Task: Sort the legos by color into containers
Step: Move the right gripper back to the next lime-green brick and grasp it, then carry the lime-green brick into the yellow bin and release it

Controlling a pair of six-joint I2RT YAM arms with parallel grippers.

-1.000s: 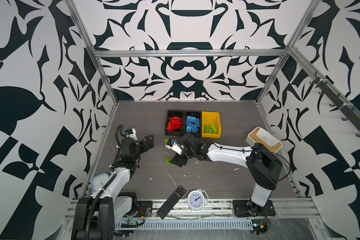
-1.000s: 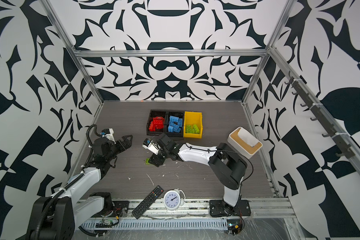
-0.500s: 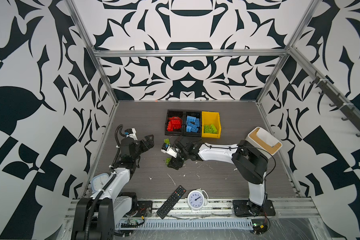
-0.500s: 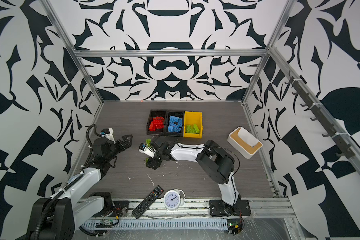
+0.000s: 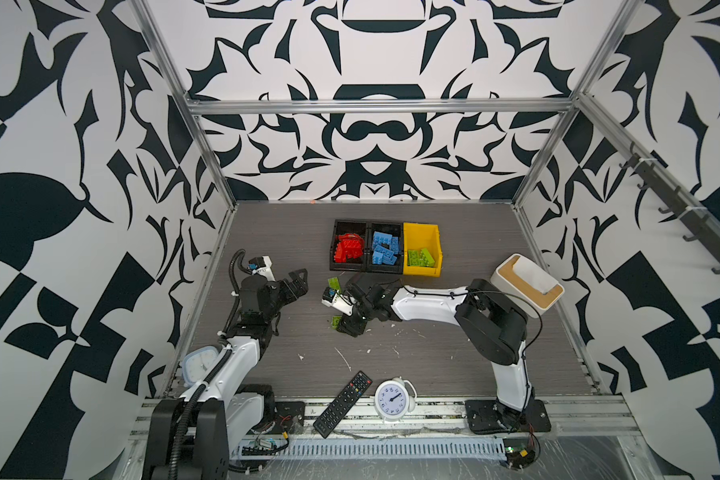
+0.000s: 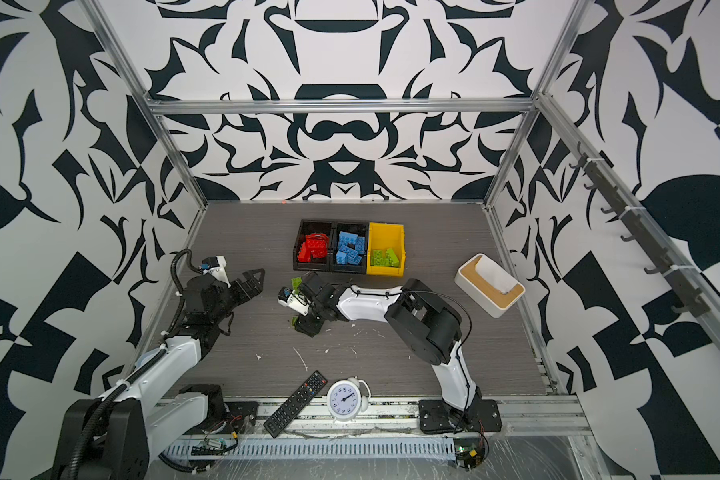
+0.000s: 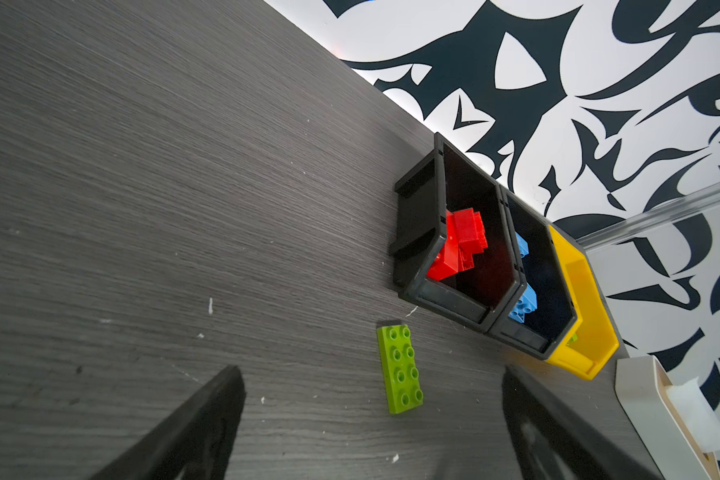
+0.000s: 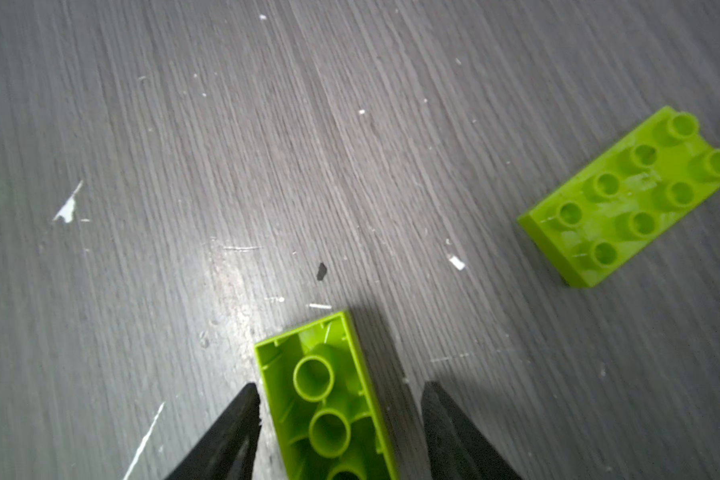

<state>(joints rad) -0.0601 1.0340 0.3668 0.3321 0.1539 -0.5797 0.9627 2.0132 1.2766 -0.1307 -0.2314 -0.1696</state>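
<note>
The right gripper (image 8: 341, 386) reaches low across the middle of the grey tabletop (image 5: 433, 353). Its 2 black fingers (image 8: 225, 436) straddle an overturned green lego (image 8: 325, 399), whose hollow underside faces up. The fingers are drawn partly in. 1 appears to touch the brick's long side, while a strip of shadowed tabletop shows between the other and the brick, so nothing is clamped.

A studs-up green lego (image 8: 628, 195), 2 studs by 4, lies flat nearby and apart from the overturned one. In a top view it sits just in front of the left black bin (image 5: 348, 268), not touching it.

The 3 containers stand side by side in a row toward the back of the tabletop. The left black bin holds red legos (image 5: 348, 249) and the middle black bin (image 5: 385, 269) holds blue legos (image 5: 385, 251). The yellow bin (image 5: 422, 271) holds green legos (image 5: 420, 257).

The left gripper (image 7: 371, 370) hovers at the left of the tabletop, fingers spread wide and holding nothing, with the studs-up green lego lying ahead of them.

A white box with a tan top (image 5: 504, 272) stands near the right edge. A remote control (image 5: 342, 404) and a white alarm clock (image 5: 391, 400) lie at the front edge.
</note>
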